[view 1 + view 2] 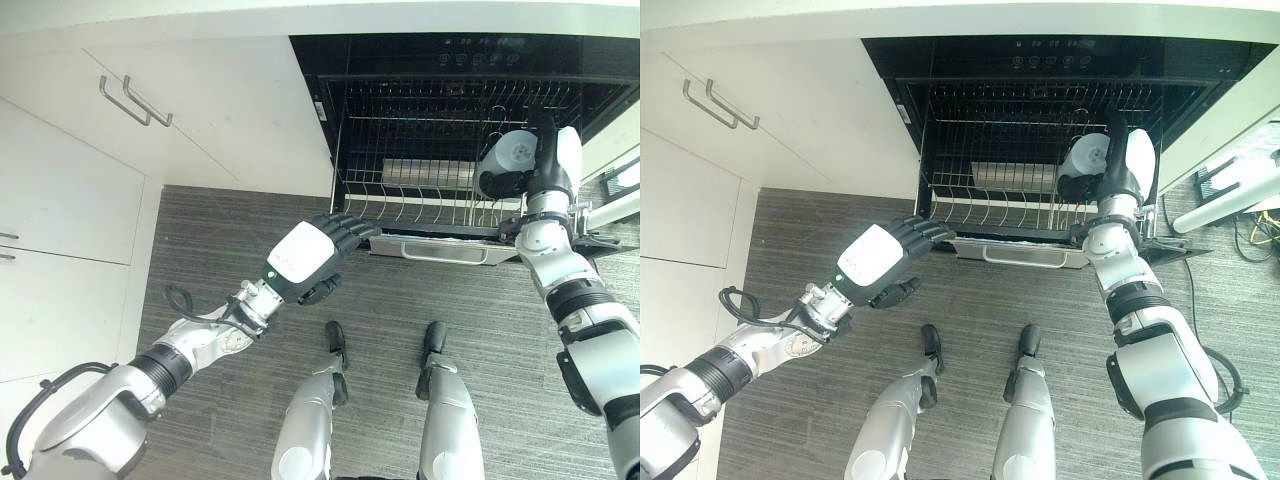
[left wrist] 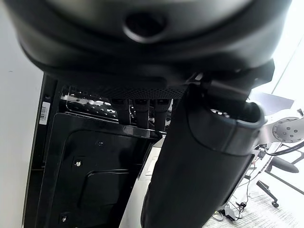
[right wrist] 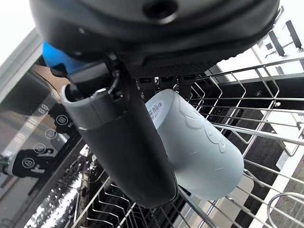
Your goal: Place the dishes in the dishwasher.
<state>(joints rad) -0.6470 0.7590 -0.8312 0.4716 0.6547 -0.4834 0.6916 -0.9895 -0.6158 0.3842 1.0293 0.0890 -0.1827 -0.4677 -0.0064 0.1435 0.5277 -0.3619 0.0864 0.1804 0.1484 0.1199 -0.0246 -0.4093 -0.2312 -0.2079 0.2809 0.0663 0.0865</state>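
**Cup going into the rack**

The right hand (image 1: 545, 160) is wrapped round a cup (image 3: 197, 147), holding it on its side above the rack (image 1: 420, 205). Best to lower it slowly between the wires. The cup is pale blue-grey with a raised pattern. The left hand (image 1: 315, 255), fingers relaxed, waits near the dishwasher (image 1: 470, 60).

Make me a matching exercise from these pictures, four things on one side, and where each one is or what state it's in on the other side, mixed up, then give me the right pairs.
Things:
1. pale grey-blue plastic cup
2. left hand
3. pulled-out wire dish rack
4. pair of metal bar handles

Places or states:
A. on the white cabinet door left of the dishwasher
B. held in the right hand over the rack
C. slid forward out of the black dishwasher
D. holding nothing, fingers reaching to the rack's front left corner

Pairs: 1-B, 2-D, 3-C, 4-A
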